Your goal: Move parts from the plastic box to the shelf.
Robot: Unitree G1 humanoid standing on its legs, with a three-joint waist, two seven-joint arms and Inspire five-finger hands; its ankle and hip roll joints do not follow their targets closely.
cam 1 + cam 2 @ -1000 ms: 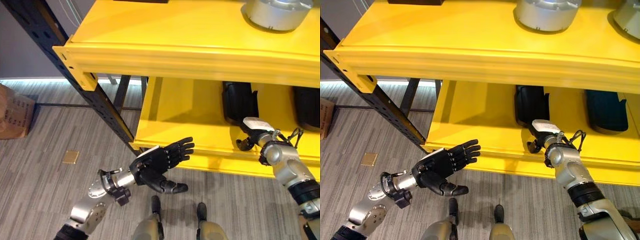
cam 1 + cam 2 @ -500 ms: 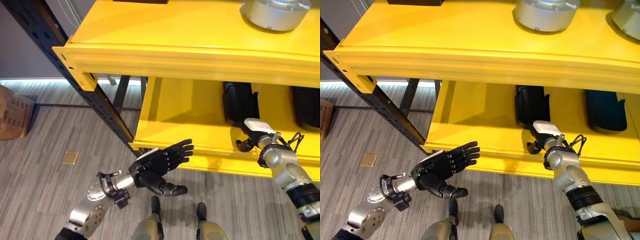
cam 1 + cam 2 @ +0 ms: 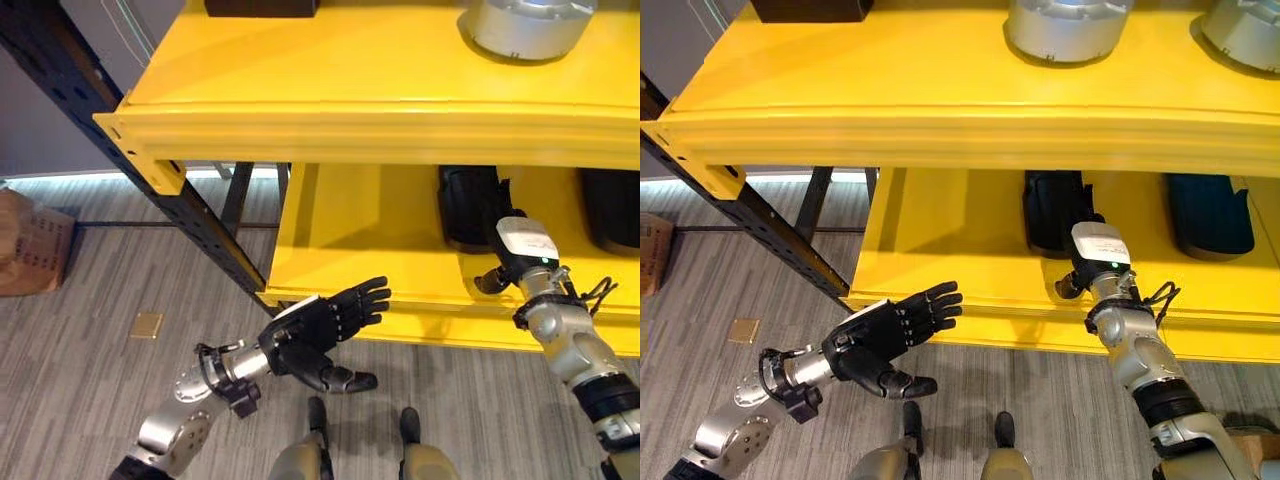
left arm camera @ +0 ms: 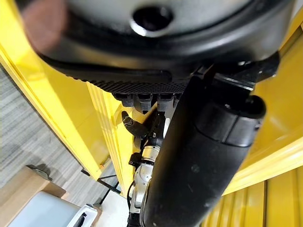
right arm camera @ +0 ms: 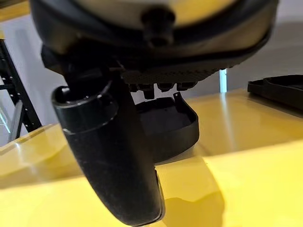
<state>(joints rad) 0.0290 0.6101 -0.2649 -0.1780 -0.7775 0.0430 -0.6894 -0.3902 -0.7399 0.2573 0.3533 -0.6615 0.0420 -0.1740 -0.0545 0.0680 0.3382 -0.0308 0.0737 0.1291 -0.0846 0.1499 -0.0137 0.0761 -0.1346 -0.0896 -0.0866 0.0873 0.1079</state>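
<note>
Right wrist view: right hand (image 5: pixel 109 156), thumb hanging down in front and fingers reaching toward a black moulded part (image 5: pixel 165 127) that lies on the lower yellow shelf (image 5: pixel 236 142); whether the fingers touch or grip the part cannot be told. Right eye view: same hand (image 3: pixel 1092 262) at the front edge of the lower shelf (image 3: pixel 940 250), its white-backed wrist raised, fingers hidden against the near end of that black part (image 3: pixel 1052 208), which lies flat and reaches toward the back of the shelf. Second black part (image 3: pixel 1208 215) on the same shelf, further to the robot's right and well apart from the first. Upper yellow shelf (image 3: pixel 890 90) above: two round silver-grey metal parts (image 3: pixel 1065 28) (image 3: pixel 1240 30) side by side, and a dark box-like item (image 3: pixel 805 10) at its far left end. Left hand (image 3: pixel 890 335) held in the air in front of the lower shelf and below its edge, palm turned toward the robot's body, fingers straight and spread, thumb out, holding nothing. Dark perforated upright (image 3: pixel 150 170) of the rack slants down to the grey striped floor (image 3: pixel 90 330). Cardboard box (image 3: pixel 30 245) stands on the floor at far left; small tan square (image 3: pixel 146 325) lies flat on the floor nearer the rack.
</note>
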